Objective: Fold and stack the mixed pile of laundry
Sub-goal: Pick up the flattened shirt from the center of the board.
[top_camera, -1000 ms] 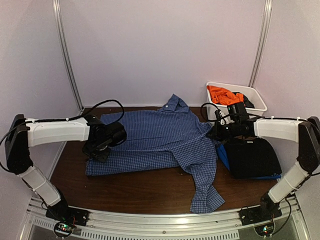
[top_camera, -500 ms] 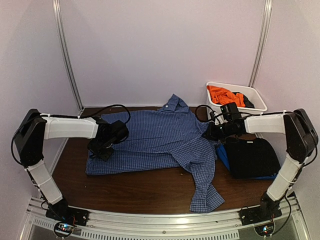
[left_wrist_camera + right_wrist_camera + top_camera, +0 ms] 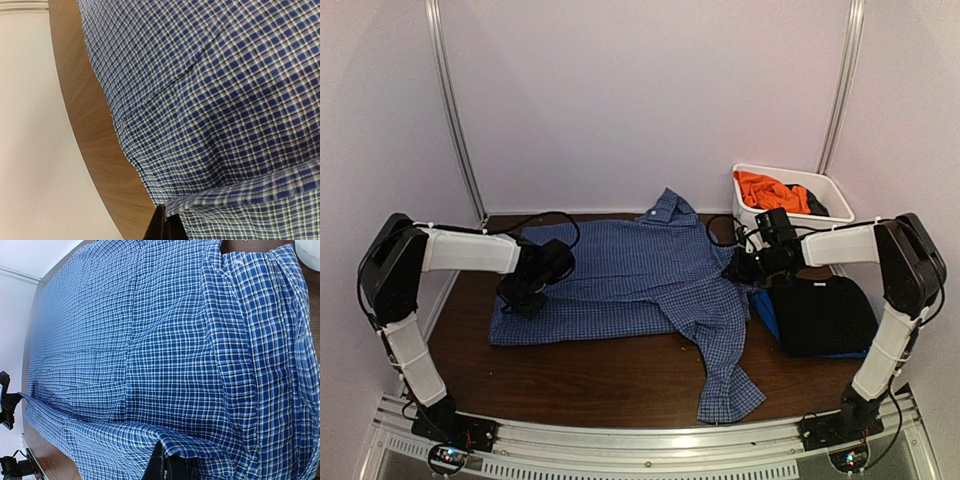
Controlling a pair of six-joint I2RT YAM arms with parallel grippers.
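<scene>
item: checked shirt [image 3: 640,275], blue and white small check, spread flat across the brown tabletop [image 3: 600,375], collar [image 3: 667,207] toward the far wall, one sleeve [image 3: 730,385] trailing to the near edge. left end effector [image 3: 525,300]: at the shirt's left edge, jaws closed tight on a raised fold of the cloth; its own camera shows the hem drawn up into the dark fingertips [image 3: 159,231]. right end effector [image 3: 738,270]: at the shirt's right side, closed the same way on a lifted ridge of check. black garment [image 3: 825,315]: folded flat, just right of the shirt, lying on a blue piece [image 3: 767,315] that shows along its left edge. white tub [image 3: 835,205]: far right corner, behind the black garment, holding an orange t-shirt [image 3: 765,188] bunched inside.
</scene>
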